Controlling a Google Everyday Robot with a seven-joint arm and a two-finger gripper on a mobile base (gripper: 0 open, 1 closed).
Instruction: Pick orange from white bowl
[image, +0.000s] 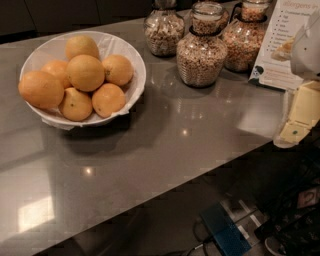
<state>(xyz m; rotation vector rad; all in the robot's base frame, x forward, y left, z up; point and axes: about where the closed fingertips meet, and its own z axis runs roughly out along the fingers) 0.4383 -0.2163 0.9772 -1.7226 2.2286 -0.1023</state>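
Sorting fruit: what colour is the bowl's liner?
White paper liner, camera view; gripper at right edge.

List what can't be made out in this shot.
Camera view:
- Gripper, at the right edge: partly cut off by the frame.
- White bowl: any oranges beneath the top ones are hidden.
- Back jars: tops cut by the top edge.
- Sign: print too small to read.

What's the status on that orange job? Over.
Robot hand at far right edge, well clear of the white bowl. Top orange on the pile, not yet picked. Three glass jars right of the bowl, possibly near the path.
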